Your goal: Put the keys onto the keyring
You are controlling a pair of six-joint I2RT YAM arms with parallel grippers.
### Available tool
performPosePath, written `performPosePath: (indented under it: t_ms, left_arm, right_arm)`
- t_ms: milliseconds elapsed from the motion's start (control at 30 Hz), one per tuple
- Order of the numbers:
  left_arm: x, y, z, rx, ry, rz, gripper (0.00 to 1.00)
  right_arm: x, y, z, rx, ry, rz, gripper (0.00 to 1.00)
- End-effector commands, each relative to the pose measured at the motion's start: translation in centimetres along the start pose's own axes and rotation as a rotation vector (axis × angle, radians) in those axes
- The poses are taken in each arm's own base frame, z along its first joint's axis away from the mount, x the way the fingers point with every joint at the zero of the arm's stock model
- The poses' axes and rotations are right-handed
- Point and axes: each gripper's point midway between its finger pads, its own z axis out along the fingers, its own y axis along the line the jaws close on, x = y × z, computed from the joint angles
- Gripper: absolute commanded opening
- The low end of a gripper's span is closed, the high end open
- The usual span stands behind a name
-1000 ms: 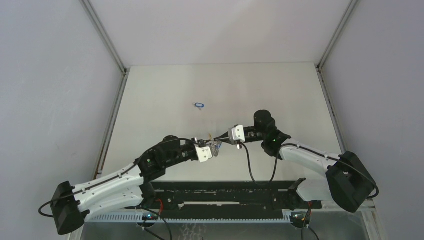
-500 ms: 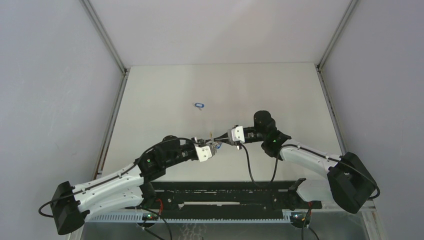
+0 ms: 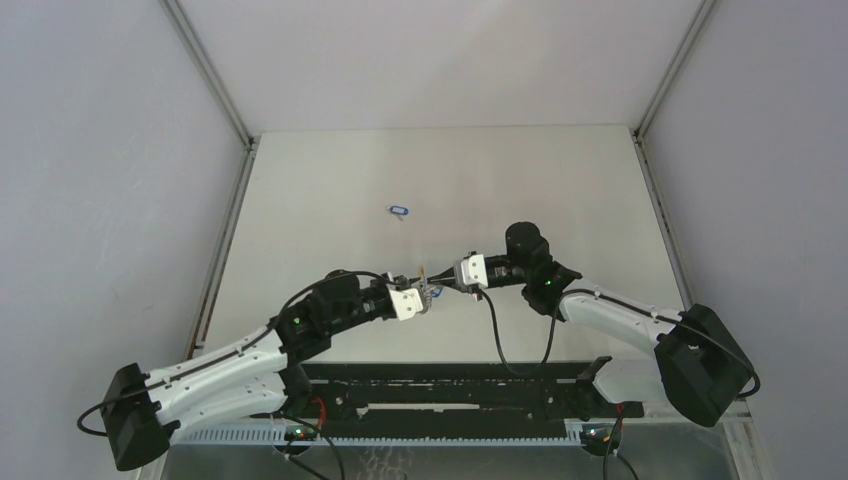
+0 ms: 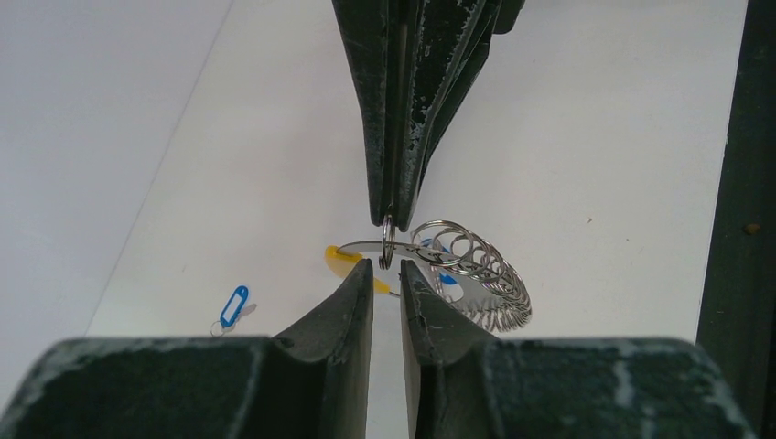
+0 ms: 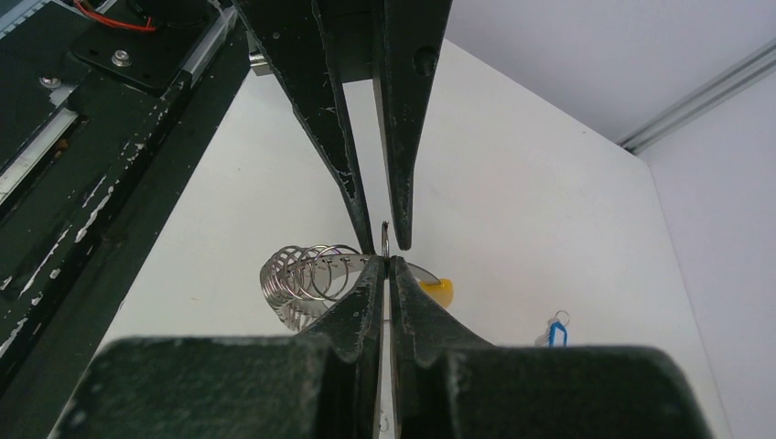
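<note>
The keyring (image 4: 476, 274) is a flat silvery band strung with several small split rings, with a yellow piece (image 4: 340, 259) at one end. It sits between the two grippers over the near middle of the table (image 3: 430, 293). My right gripper (image 5: 385, 263) is shut on one small split ring (image 4: 389, 242) of the keyring. My left gripper (image 4: 385, 267) faces it tip to tip, its jaws a narrow gap apart around that ring and not pinching it. One key with a blue tag (image 3: 399, 211) lies alone on the table, also in the left wrist view (image 4: 233, 306). A blue patch (image 4: 446, 276) shows behind the rings; I cannot tell what it is.
The white table (image 3: 560, 190) has grey walls and metal rails on the left, back and right. A black rail (image 3: 450, 385) with the arm bases runs along the near edge. The right arm's black cable (image 3: 497, 340) hangs in a loop near the grippers.
Both grippers and the keyring between them have stayed in place. The lone key has not moved.
</note>
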Motion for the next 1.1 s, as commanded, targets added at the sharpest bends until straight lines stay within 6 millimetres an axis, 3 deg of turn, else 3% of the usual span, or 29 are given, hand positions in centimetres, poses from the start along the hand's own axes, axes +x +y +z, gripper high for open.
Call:
performPosePath:
  t_ms: [0,633,767,867,1067]
  left_arm:
    - [-2.9,1.6,0.0,-0.034,-0.079,-0.012,0.20]
    - [-3.1,0.9,0.7,0.016,-0.076,-0.016,0.16]
    - [-3.3,0.9,0.6,0.017,-0.082,-0.014,0.11]
    - [-3.4,1.0,0.6,0.014,-0.083,-0.014,0.01]
    - [-2.3,1.2,0.4,-0.021,-0.063,-0.015,0.01]
  right_arm:
    - [-1.6,-0.4,0.0,0.012,-0.030,-0.062,0.00]
    - [-1.6,-0.2,0.4,-0.015,-0.010,-0.067,0.00]
    - [-1.7,-0.2,0.5,-0.016,-0.013,-0.069,0.00]
    - [-1.8,-0.2,0.6,-0.019,-0.014,-0.071,0.00]
    - [-2.3,-0.2,0.3,-0.010,-0.010,-0.065,0.01]
